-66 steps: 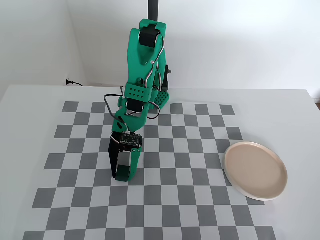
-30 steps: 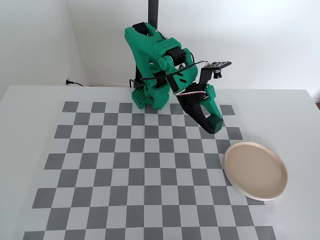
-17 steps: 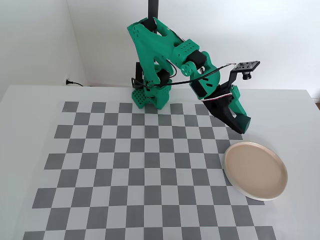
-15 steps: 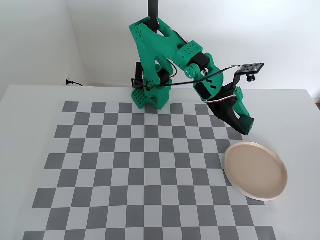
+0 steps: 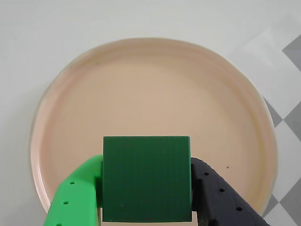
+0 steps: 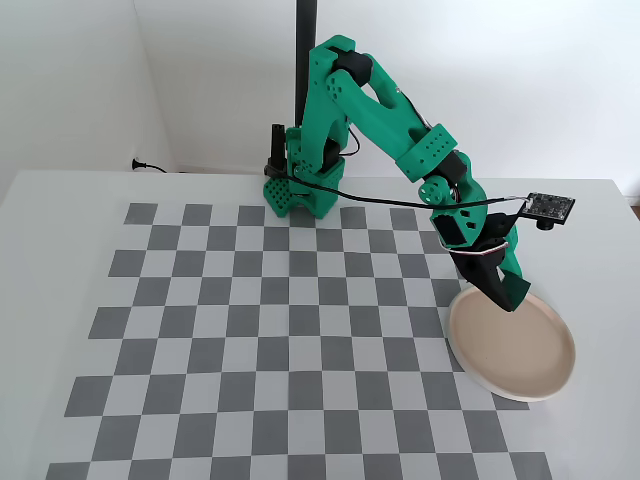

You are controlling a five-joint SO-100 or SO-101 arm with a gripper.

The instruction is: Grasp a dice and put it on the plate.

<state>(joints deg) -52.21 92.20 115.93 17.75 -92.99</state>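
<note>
The dark green dice [image 5: 146, 188] fills the lower middle of the wrist view, clamped between a bright green finger [image 5: 77, 193] on the left and a black finger [image 5: 218, 195] on the right. My gripper [image 5: 146, 165] is shut on it and holds it above the near part of the pinkish-beige plate [image 5: 150, 84]. In the fixed view the gripper [image 6: 505, 290] points down over the far-left edge of the plate [image 6: 520, 350], close above it. The dice shows at the tips of the fingers there.
The plate sits at the right edge of a grey-and-white checkered mat [image 6: 290, 320] on a white table. The arm's base [image 6: 300, 195] stands at the mat's far edge beside a black pole [image 6: 305, 60]. A small camera board [image 6: 550, 207] sticks out from the wrist.
</note>
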